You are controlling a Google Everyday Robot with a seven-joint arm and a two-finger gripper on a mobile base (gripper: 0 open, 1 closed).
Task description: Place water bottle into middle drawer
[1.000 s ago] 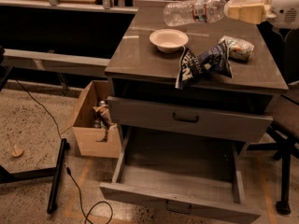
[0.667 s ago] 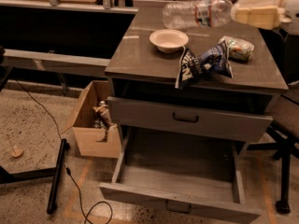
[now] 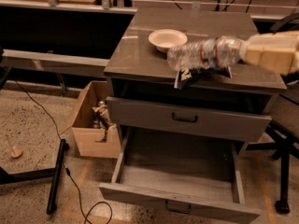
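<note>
Camera view looks down on a grey cabinet (image 3: 140, 62), and the gripper (image 3: 250, 54) reaches in from three o'clock, about level with the cabinet's front edge. The claw is closed around the cap end of the water bottle (image 3: 205, 55). The bottle lies sideways in the air with its base pointing to nine o'clock, over the right front part of the cabinet top. At the bottle's six o'clock a dark snack bag (image 3: 194, 77) lies on the top, partly hidden behind the bottle. A white bowl (image 3: 167, 38) sits on the top at the bottle's ten o'clock, apart from it. Under the top comes a drawer with a tall front (image 3: 140, 116) and a black handle. Below that, the middle drawer (image 3: 177, 183) is pulled well out toward six o'clock, its long flat tray open to view and well apart from the bottle. On the floor at the cabinet's nine o'clock stands an open cardboard box (image 3: 86, 141) with a few things inside. A black cable (image 3: 39, 107) trails across the floor beyond it.
</note>
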